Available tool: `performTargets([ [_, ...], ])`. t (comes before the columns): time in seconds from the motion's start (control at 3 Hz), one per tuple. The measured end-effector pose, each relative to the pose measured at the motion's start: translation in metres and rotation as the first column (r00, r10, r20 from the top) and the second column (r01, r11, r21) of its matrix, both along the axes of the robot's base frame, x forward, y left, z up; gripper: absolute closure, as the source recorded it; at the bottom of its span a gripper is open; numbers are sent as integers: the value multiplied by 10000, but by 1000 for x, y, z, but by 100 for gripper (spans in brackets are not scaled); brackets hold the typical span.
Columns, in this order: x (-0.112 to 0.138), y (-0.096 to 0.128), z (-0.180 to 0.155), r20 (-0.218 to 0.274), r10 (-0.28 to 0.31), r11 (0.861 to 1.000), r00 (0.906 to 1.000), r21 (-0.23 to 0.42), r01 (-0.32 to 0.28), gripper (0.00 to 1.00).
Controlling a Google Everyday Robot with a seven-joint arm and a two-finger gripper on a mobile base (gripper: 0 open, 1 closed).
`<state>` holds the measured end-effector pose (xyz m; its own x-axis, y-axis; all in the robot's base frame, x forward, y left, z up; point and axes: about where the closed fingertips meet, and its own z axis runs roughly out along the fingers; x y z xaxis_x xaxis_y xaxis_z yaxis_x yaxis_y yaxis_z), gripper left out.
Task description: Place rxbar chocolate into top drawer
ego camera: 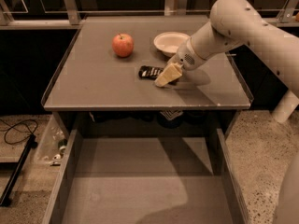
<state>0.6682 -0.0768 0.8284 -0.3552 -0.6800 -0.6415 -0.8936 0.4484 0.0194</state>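
Note:
The rxbar chocolate, a flat dark bar with pale lettering, lies on the grey tabletop near its middle. My gripper is low over the table at the bar's right end, its pale fingers pointing down and left and covering that end. The top drawer is pulled out wide below the table's front edge, its flat grey bottom bare.
A red apple stands on the table left of the bar. A white bowl stands behind the gripper. My arm reaches in from the right. A cable and clutter lie on the floor at left.

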Motion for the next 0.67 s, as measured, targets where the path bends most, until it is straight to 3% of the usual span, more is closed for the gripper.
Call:
performTargets([
  [0.67, 0, 0, 0, -1, 1, 10000, 10000, 0, -1, 89],
])
